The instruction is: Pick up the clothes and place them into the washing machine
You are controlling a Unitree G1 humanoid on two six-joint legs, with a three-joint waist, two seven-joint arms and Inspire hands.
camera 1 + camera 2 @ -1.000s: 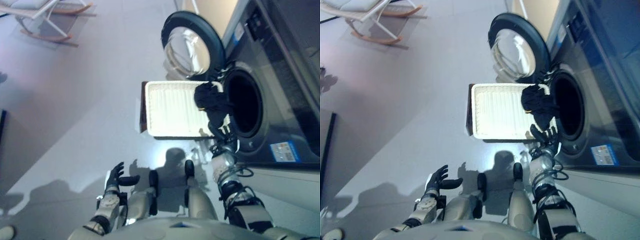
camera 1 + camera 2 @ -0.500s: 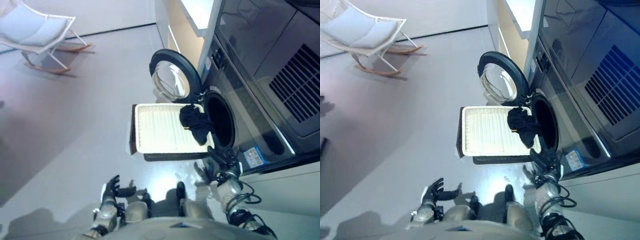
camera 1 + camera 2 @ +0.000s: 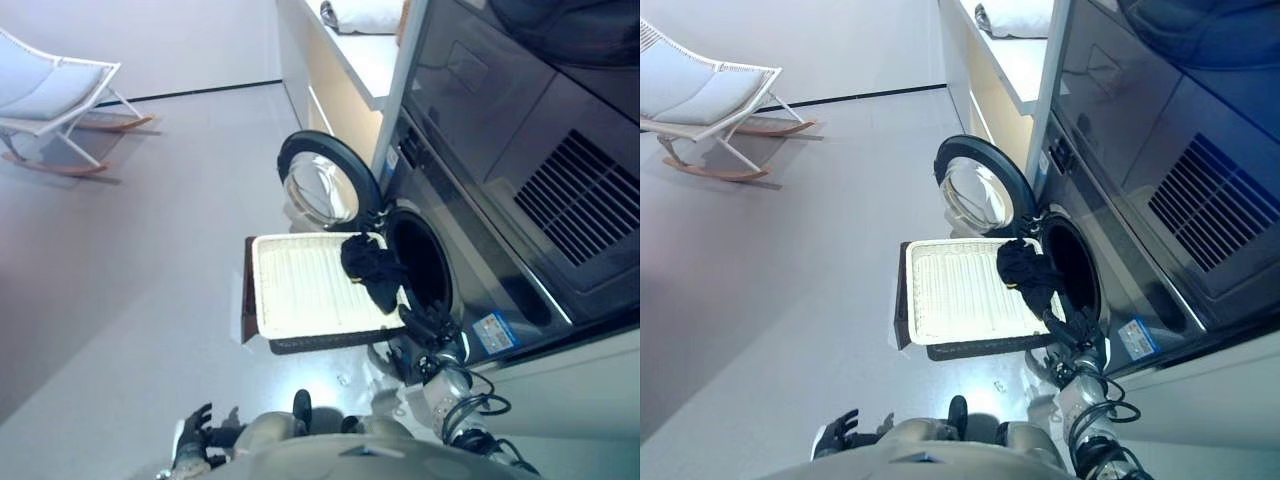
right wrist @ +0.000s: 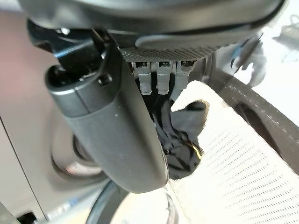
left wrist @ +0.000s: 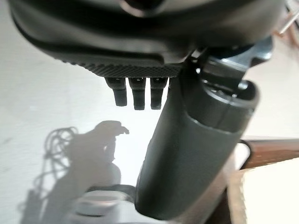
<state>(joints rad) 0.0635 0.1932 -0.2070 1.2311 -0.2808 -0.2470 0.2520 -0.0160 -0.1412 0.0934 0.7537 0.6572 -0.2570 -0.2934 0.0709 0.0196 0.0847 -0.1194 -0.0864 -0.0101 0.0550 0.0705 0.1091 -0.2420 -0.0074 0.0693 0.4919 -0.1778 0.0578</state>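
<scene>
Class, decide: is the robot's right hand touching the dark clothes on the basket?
Cannot tell. In the right eye view the right hand meets the dark clothes with no plain gap; the right wrist view shows the fingertips but no clear contact.

The room was bright. The floor [image 3: 150, 250] shone white near the basket [image 3: 300, 290]. The wrist views were blurry up close.

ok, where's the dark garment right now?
Head views: dark garment draped over the white basket edge nearest the washer opening, just beyond the right hand.
</scene>
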